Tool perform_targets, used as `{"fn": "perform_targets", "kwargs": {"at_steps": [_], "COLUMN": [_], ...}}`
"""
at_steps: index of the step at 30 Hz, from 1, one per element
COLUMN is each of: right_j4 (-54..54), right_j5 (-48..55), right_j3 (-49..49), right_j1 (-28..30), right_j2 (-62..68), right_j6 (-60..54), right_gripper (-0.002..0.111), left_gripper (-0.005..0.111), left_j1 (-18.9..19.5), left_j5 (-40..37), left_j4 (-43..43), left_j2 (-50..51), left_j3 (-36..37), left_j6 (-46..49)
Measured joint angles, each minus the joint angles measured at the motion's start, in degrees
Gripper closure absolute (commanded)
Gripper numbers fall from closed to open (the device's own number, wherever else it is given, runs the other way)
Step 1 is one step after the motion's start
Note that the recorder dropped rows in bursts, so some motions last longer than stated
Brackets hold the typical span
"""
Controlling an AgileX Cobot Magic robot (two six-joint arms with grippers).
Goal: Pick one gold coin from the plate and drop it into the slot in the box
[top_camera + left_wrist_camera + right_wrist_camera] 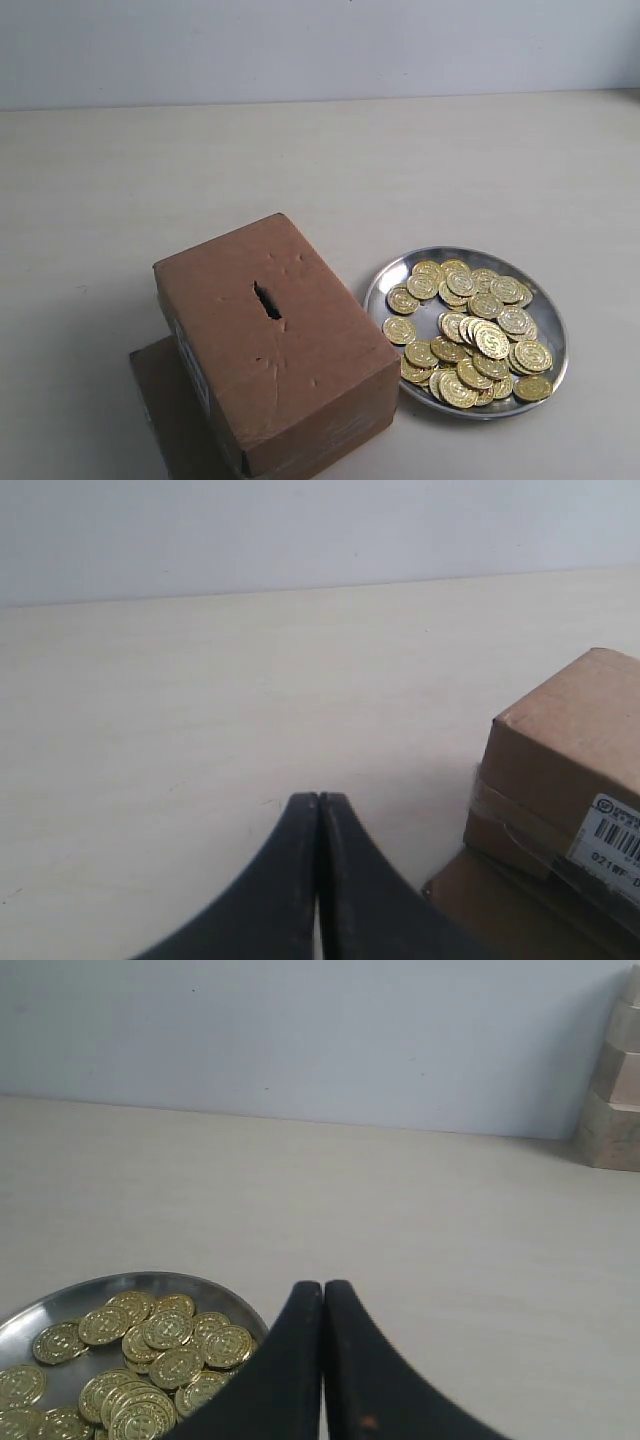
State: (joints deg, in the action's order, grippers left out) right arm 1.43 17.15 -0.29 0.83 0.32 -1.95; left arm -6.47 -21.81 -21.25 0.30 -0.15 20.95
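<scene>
The brown cardboard box (275,345) stands at the lower left of the exterior view, its dark ragged slot (267,300) in the top face. To its right the round silver plate (388,275) holds several gold coins (475,335). Neither gripper shows in the exterior view. My left gripper (319,800) is shut with nothing in it, over bare table beside the box (575,750), whose white label strip (615,835) shows. My right gripper (322,1287) is shut and empty, just past the rim of the plate (215,1290) with its coins (150,1345).
A flat brown cardboard sheet (165,410) lies under the box and juts out at its left, also seen as the sheet (500,910) in the left wrist view. A stepped tan block (615,1090) stands at the table's far edge by the pale wall.
</scene>
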Motion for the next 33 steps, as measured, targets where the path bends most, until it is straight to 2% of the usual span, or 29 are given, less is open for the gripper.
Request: {"fn": "perform_targets", "kwargs": {"at_steps": [20,33], "right_j4": [0.0,0.0], "right_j5": [0.0,0.0], "right_j3": [0.0,0.0], "right_j1": [-0.1,-2.2], "right_j2": [0.0,0.0], "right_j6": [0.2,0.4], "right_gripper": [0.108,0.108], "left_gripper": [0.107,0.107], "left_j1": [0.0,0.0], "left_j5": [0.0,0.0], "left_j4": [0.0,0.0], "left_j2": [0.0,0.0], "left_j3": [0.0,0.0], "left_j6": [0.0,0.0]}}
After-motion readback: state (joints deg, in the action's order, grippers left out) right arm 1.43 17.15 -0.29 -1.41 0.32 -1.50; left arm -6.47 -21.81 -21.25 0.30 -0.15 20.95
